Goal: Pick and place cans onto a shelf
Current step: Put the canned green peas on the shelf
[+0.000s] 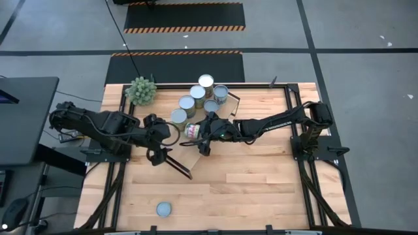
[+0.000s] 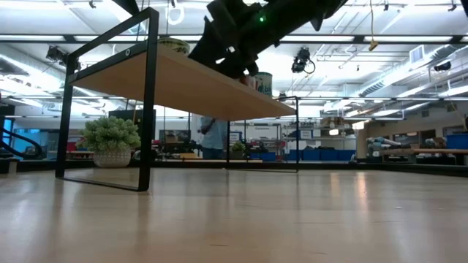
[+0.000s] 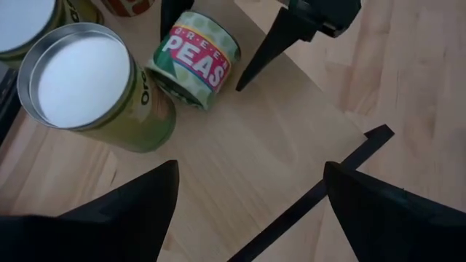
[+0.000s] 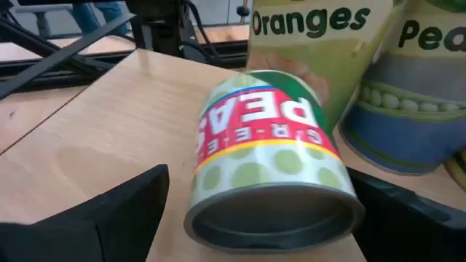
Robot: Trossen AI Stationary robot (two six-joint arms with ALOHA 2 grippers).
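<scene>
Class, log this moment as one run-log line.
right gripper: open, straddling toppled peas can on shelf | left gripper: open, waiting nearby

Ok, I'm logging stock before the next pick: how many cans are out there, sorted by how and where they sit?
Upright cans on the shelf: 6
Can lying on its side on the shelf: 1
Lone can on the tabletop: 1
Total: 8 cans

Robotics lab or workshop: grey concrete floor [image 1: 366,52] with hazard-striped mats [image 1: 184,17], ceiling strip lights [image 2: 409,109], blue storage bins [image 2: 322,155], person [image 2: 213,137] standing behind wooden bench [image 1: 228,189].
</scene>
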